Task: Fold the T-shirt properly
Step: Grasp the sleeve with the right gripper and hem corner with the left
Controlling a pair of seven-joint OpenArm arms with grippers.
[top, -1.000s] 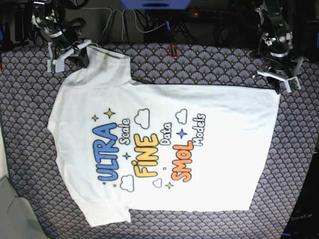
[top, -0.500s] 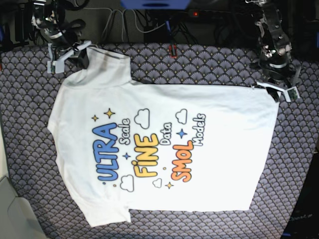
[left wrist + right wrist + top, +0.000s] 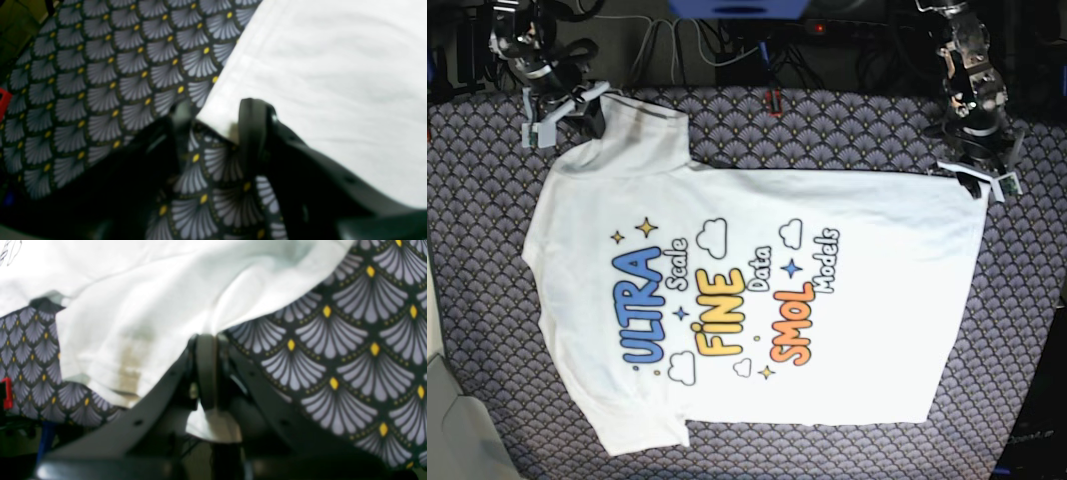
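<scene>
A: T-shirt [image 3: 757, 300] is lying flat on the table [image 3: 827, 130], print up. Right gripper [image 3: 206, 373] is clamping its sleeve.

B: Left gripper [image 3: 217, 126] is sitting half-open, straddling the hem corner, gripping nothing.

A dark cloth [image 3: 827, 130] patterned with grey fan-shaped scales and small yellow dots is covering the bench, showing on both sides of the jaws in each wrist view and between them in the left one. Cables [image 3: 717, 45] are running along the dark strip beyond the jaws. A small red item [image 3: 773, 100] is sitting at the cloth's far edge.
</scene>
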